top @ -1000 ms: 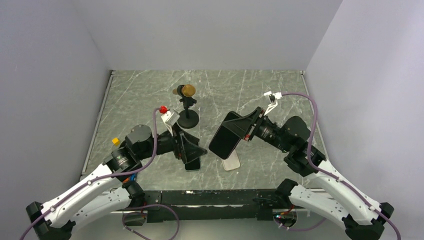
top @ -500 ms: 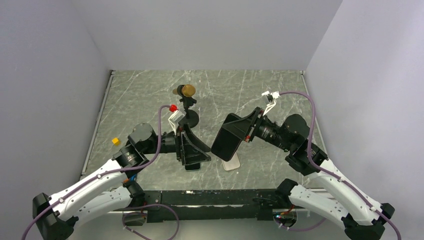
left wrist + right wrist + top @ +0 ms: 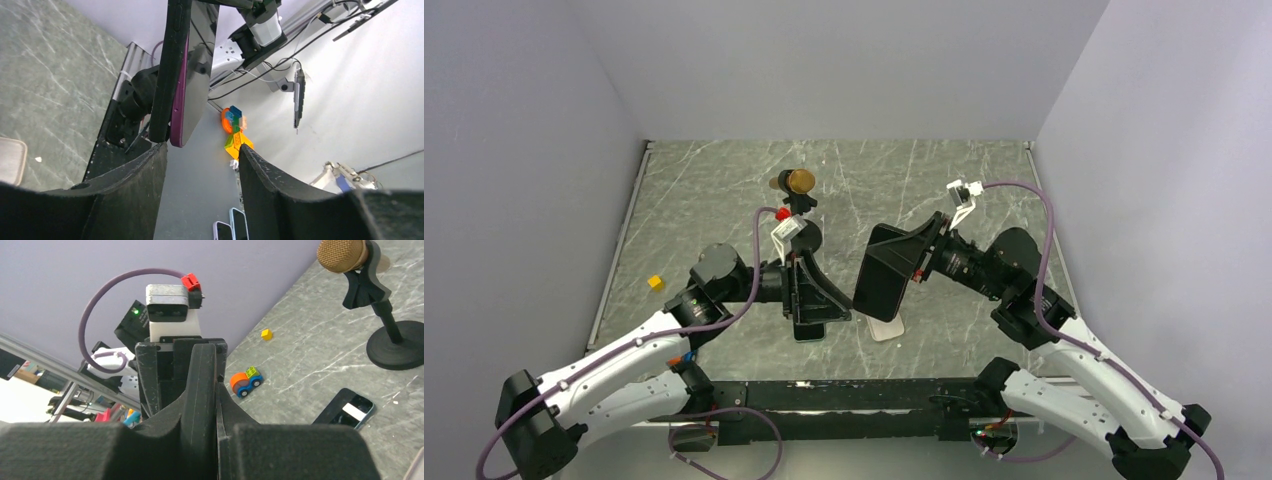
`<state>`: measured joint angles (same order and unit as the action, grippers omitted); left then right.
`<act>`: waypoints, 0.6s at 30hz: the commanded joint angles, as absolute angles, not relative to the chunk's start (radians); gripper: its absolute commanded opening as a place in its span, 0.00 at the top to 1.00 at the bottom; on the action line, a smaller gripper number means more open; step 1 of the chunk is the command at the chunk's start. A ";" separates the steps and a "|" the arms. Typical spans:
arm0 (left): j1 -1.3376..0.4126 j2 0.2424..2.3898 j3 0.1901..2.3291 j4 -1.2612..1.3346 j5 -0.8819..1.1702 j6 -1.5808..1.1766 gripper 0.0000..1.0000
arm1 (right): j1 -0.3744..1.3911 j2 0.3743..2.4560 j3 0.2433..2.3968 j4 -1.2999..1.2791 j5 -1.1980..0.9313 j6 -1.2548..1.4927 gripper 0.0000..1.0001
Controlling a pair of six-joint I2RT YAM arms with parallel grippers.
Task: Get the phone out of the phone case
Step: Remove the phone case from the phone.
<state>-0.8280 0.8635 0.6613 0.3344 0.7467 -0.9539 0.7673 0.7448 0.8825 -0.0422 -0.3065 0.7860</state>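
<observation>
Above the table's [image 3: 704, 200] near middle, the right tool [image 3: 904, 265] clamps the phone [image 3: 882, 285], in its case [image 3: 165, 75], aloft and tilted, probably so that a free edge faces the left tool [image 3: 202, 150]. That tool is part open just beside the phone; I cannot tell if they touch. Only the left wrist view shows the edge, where a purple rim peeps past the black case, seemingly part-freed. The right wrist view shows a toy car [image 3: 246, 381] on the table.
</observation>
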 commanded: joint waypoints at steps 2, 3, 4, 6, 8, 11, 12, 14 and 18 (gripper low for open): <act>-0.837 0.895 0.650 0.613 0.799 -1.068 0.43 | 0.774 0.758 0.856 0.135 -0.341 0.827 1.00; -0.837 0.899 0.654 0.616 0.800 -1.072 0.44 | 0.773 0.760 0.851 0.138 -0.339 0.827 1.00; -0.839 0.904 0.657 0.616 0.801 -1.075 0.45 | 0.773 0.762 0.848 0.139 -0.337 0.827 1.00; -0.844 0.910 0.655 0.639 0.804 -1.089 0.46 | 0.773 0.767 0.844 0.141 -0.330 0.827 1.00; -0.848 0.913 0.650 0.668 0.805 -1.106 0.46 | 0.772 0.768 0.853 0.112 -0.306 0.818 1.00; -0.856 0.916 0.644 0.668 0.803 -1.110 0.46 | 0.771 0.757 0.862 0.074 -0.267 0.815 1.00; -0.858 0.914 0.643 0.660 0.798 -1.108 0.45 | 0.769 0.758 0.866 0.068 -0.265 0.818 1.00; -0.864 0.913 0.640 0.653 0.782 -1.103 0.42 | 0.766 0.766 0.866 0.084 -0.284 0.834 1.00; -0.867 0.937 0.674 0.632 0.749 -1.070 0.41 | 0.765 0.790 0.830 0.167 -0.343 0.878 1.00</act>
